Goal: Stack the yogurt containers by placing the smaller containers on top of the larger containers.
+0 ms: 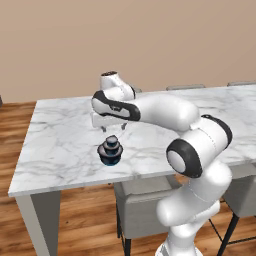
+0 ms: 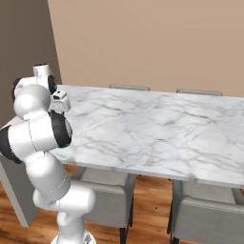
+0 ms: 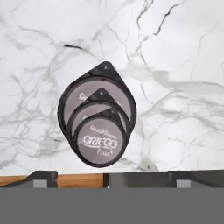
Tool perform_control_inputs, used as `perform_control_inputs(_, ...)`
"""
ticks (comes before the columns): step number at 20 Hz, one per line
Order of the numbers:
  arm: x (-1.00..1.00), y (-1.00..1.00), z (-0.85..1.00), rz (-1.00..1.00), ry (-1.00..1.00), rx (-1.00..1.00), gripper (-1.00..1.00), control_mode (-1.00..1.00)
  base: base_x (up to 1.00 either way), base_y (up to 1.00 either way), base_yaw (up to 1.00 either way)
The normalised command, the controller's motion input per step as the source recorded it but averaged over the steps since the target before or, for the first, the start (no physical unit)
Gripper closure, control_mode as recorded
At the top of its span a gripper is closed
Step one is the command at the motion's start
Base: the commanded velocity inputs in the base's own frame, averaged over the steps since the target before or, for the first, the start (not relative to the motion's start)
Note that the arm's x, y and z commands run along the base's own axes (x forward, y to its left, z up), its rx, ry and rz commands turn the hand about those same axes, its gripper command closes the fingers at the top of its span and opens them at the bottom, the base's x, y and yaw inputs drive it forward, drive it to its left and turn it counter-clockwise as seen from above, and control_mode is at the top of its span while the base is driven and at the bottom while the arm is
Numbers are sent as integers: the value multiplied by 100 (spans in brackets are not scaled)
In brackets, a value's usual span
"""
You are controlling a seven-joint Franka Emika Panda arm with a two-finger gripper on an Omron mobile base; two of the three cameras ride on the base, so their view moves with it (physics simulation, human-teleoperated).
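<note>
Left base view, centre-left of frame: three round dark yogurt cups with blue lower bodies and pale pinkish-grey foil tops stand as one tower on the white grey-veined marble tabletop (image 1: pixel 60 135), near its front edge. The widest squat cup (image 1: pixel 109 157) is at the bottom, the medium cup (image 1: pixel 110 148) sits on it, the tiny cup (image 1: pixel 112 140) is on top. In the hand view, centre of frame, the same tower is seen from above as three nested lids, the tiny cup's "GRIEGO" lid (image 3: pixel 100 143) lowest in the picture and offset toward the bottom of the frame, which may be only the camera's slant. The white arm's two-finger gripper (image 1: pixel 114 128) hangs just above the tower, jaws spread wide, nothing between them. Judged from this, the stacking looks done. Handling estimate: such cups are probably light, thin-walled plastic that would give under a hard squeeze; foil tops are smooth and easily dented, so each upper cup rests on a slick seat and could slide if nudged. Best hold would be across the round side wall below the lid rim, not on the foil. Grey upholstered chairs (image 1: pixel 142 202) stand under the table.
</note>
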Motion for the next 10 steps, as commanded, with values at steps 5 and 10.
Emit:
perform_control_inputs(5, -56, -57, 36, 0, -9, 0, -100, -100, 0, 0, 0)
perform_control_inputs(10, -44, -65, 31, 0, -5, 0, -100, -100, 0, 0, 0)
